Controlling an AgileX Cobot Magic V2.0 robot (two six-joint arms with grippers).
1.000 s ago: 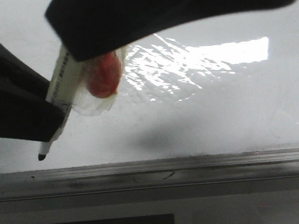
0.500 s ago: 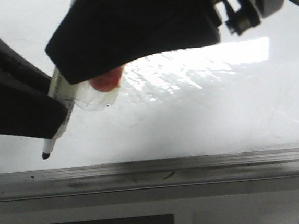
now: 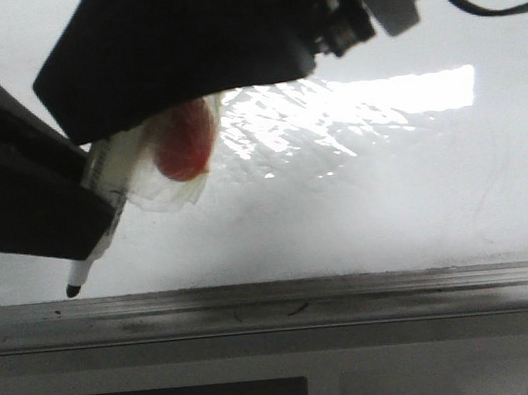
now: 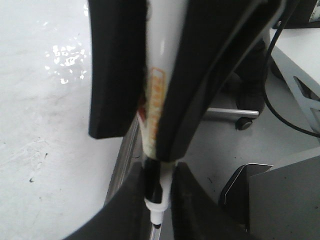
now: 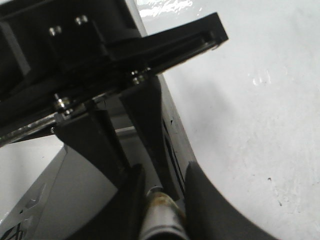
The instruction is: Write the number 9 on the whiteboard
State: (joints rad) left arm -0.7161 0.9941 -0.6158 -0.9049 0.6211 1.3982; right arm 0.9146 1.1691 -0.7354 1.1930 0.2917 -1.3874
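The whiteboard (image 3: pixel 385 205) shows no 9 yet; at lower left, the marker (image 3: pixel 92 259), pinched in the left gripper (image 4: pixel 159 197), slants tip-down just above its near rail.

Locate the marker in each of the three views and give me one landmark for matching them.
Front view: the marker slants down at lower left, its black tip just above the grey edge rail.
Left wrist view: its white barrel runs down the centre between the black fingers, tip at the bottom.
Right wrist view: only a rounded end at bottom centre between the fingers, probably the marker.
Shared landmark: the whiteboard, with its glare patch.
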